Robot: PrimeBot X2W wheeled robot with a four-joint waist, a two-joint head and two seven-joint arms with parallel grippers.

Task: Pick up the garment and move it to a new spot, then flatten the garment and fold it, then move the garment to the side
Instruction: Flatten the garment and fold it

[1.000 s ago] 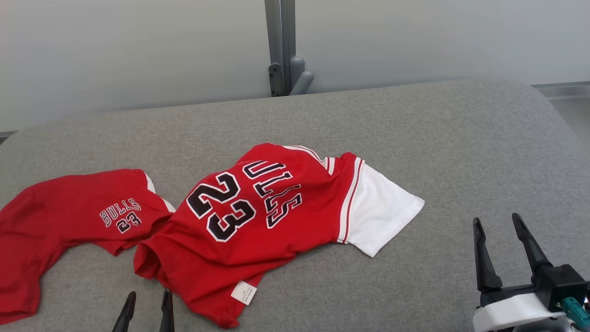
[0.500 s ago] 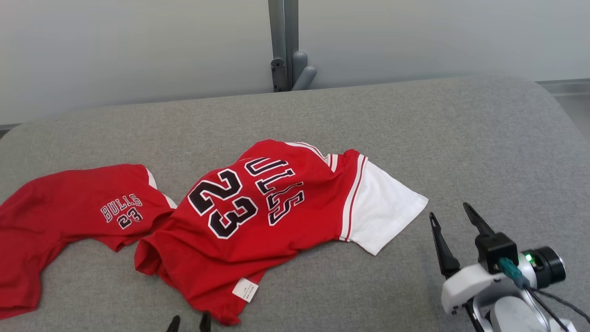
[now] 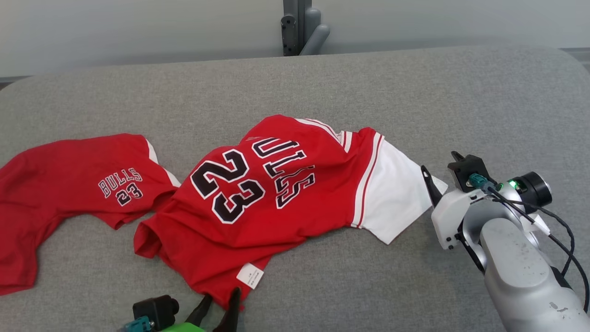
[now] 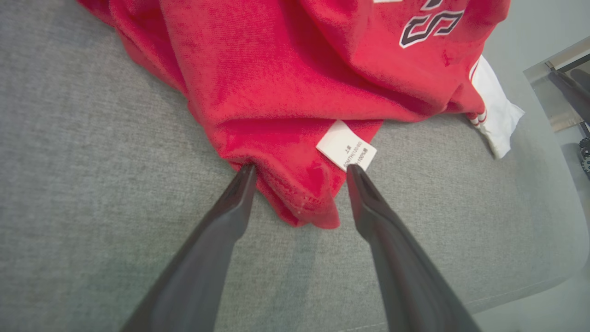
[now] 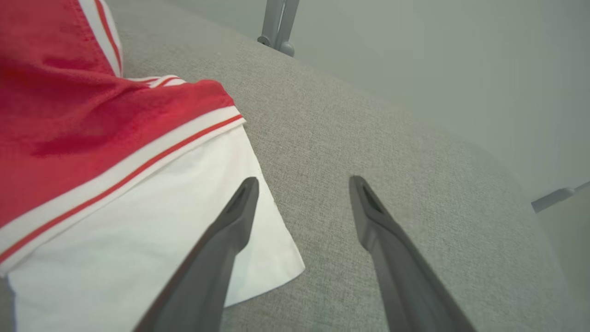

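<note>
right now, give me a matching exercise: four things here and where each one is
1 jersey
2 red shorts
3 left pincer
4 right pincer

a open, over the white sleeve's edge
b far left of the grey surface
c open, either side of the hem by the white label
d middle, big 23 showing

Pairs: 1-d, 2-b, 3-c, 4-a

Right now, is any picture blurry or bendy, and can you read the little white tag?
Head view: sharp and evenly lit, the jersey lettering crisp, a soft shadow under its edge. Left wrist view: the tag is sharp but its print is too tiny to read fully; the cushion blurs near the bottom. Right wrist view: the white sleeve looks washed out, the far post soft.
</note>
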